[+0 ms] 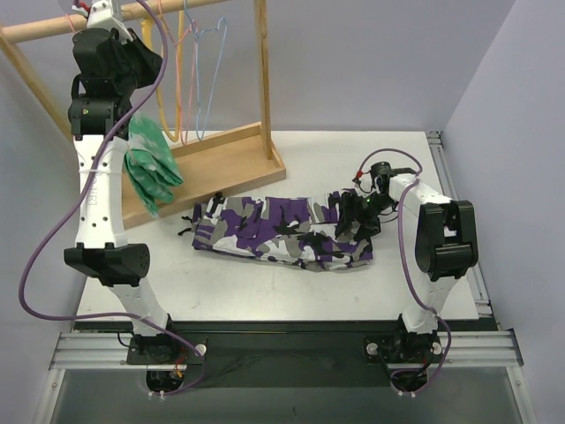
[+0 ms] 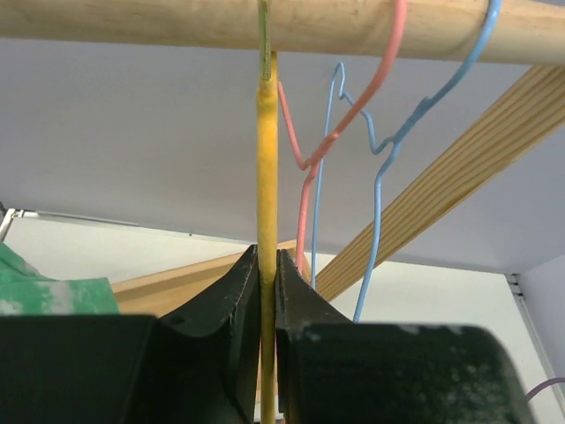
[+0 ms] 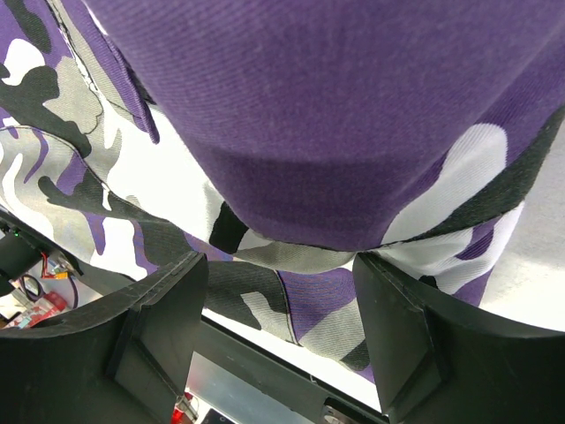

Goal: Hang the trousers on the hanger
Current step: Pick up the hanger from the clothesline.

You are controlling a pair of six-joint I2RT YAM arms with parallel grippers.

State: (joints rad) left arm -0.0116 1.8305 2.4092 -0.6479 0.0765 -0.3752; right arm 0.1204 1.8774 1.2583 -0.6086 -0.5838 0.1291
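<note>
My left gripper (image 2: 267,258) is clamped tight on the thin yellow wire hanger (image 2: 267,150), which runs up to the round wooden rail (image 2: 159,22) beside a pink wire hanger (image 2: 303,212) and a blue one (image 2: 371,230); my right gripper (image 3: 281,265) stands wide open, holding nothing, poised over a fold of the purple, black, white and grey camouflage cloth trousers (image 1: 274,228); these lie spread on the white table (image 1: 265,291).

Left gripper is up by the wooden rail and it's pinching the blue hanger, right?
Not quite. The left gripper is up by the wooden rail, but it is pinching the yellow hanger. The blue hanger hangs off to the side, outside the fingers. The left wrist view shows the yellow wire clamped between the two black fingers.
</note>
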